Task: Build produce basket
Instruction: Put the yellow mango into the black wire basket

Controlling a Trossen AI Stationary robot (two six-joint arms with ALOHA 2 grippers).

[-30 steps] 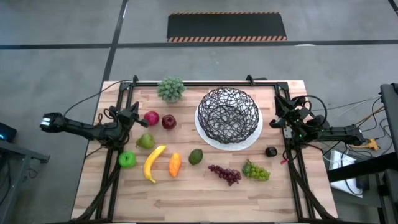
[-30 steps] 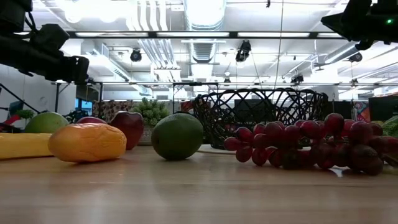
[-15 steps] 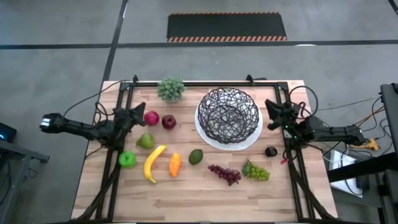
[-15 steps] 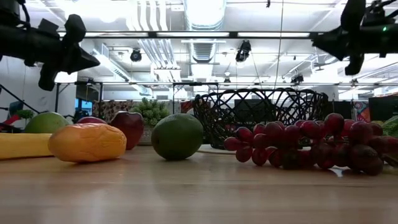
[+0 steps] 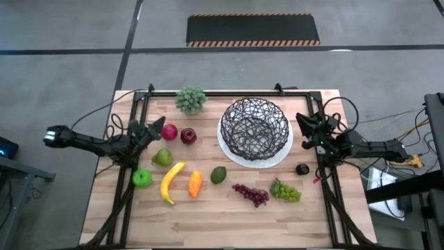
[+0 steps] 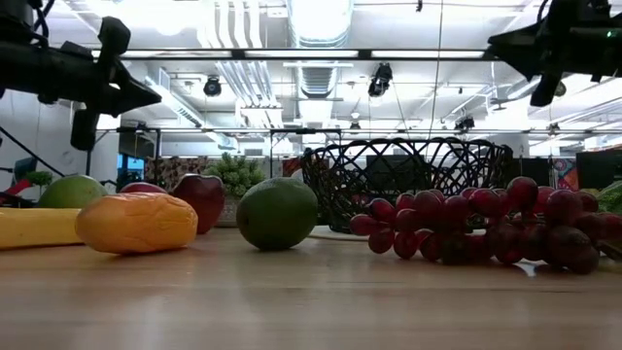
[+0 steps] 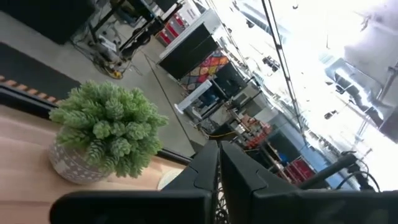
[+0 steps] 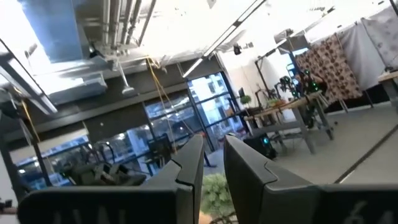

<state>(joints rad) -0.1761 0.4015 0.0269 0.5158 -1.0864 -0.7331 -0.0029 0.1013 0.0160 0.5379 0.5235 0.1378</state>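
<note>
Both arms are up off the table (image 5: 229,215), nothing carried. The left gripper (image 5: 148,130) hangs over the table's left side, just beside the pink-red apple (image 5: 168,131), and the left wrist view shows its two fingers (image 7: 205,168) pressed nearly together, only a sliver between them. That same view looks past them at the potted plant (image 7: 106,130), which sits near the far edge of the table, left of the basket.

Over on the right, the right gripper (image 5: 306,128) hovers just off the basket's right rim, its jaws a little apart, with a narrow gap visible between the fingers (image 8: 189,165) in the right wrist view. From table height both grippers show high in the air, well clear of the fruit.

The basket (image 5: 254,128) stands on its white plate (image 5: 281,154) at the back right of the table, and it holds no fruit. All the produce lies out on the wood: a dark red apple (image 5: 188,135) beside the pink-red one, a pear (image 5: 162,157) in front of them, a green apple (image 5: 141,178) near the left edge, then the banana (image 5: 171,181), the orange mango-like fruit and the avocado (image 5: 218,174) in a row toward the middle. Purple grapes (image 5: 251,194) and green grapes (image 5: 285,190) lie in front of the basket. A small black object (image 5: 302,169) sits near the right edge.
</note>
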